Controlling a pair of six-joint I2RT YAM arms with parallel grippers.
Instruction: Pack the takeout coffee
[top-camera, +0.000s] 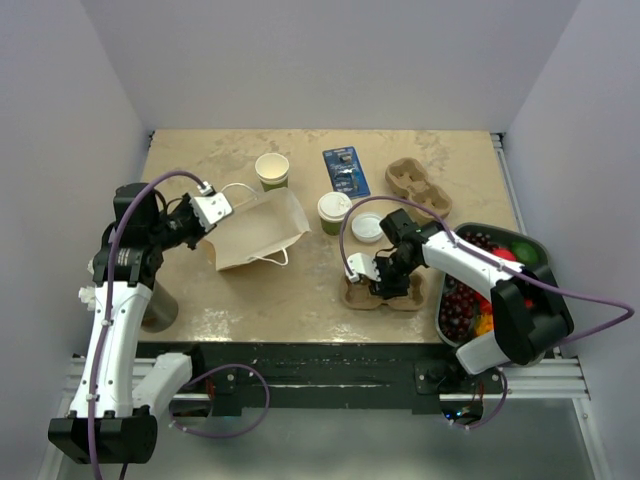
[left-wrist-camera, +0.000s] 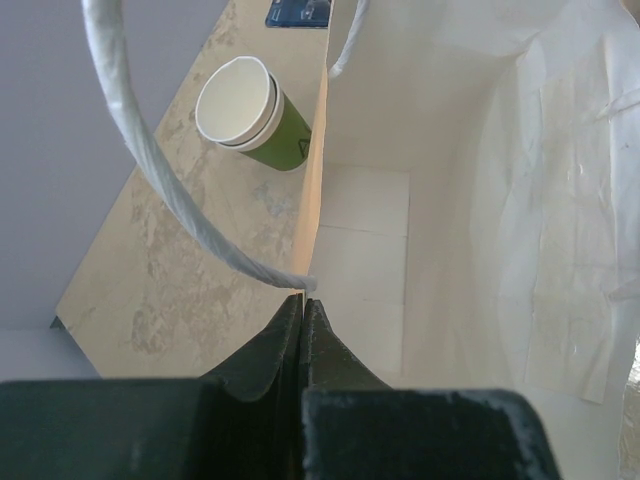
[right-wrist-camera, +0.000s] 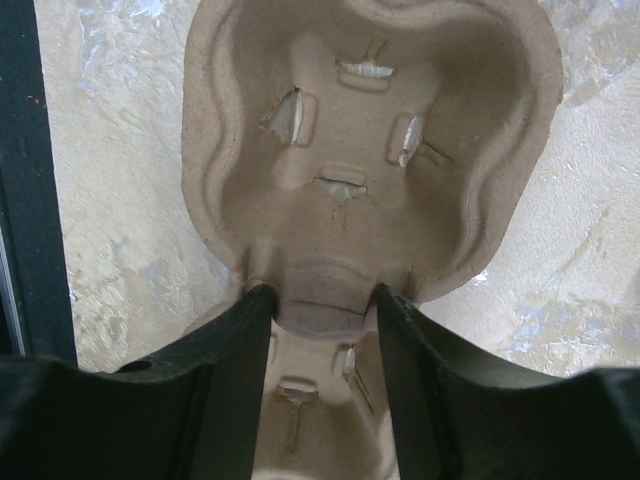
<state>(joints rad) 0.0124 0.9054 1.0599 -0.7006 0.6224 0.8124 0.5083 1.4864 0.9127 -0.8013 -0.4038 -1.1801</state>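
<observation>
two arms busy here: left gripper (left-wrist-camera: 302, 310) is pinched tight on the rim of the white paper bag (top-camera: 262, 228), right gripper (right-wrist-camera: 322, 300) straddles the neck of a cardboard cup carrier (right-wrist-camera: 370, 150), fingers against it. takeout coffee (top-camera: 334, 212) stands just right of the bag.

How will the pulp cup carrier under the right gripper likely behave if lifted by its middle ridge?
The carrier is probably light and fairly stiff: it is empty moulded pulp. The right gripper straddles the narrow ridge between its wells, so it should lift about level. Its thin torn tabs suggest that hard squeezing may crush it.
</observation>
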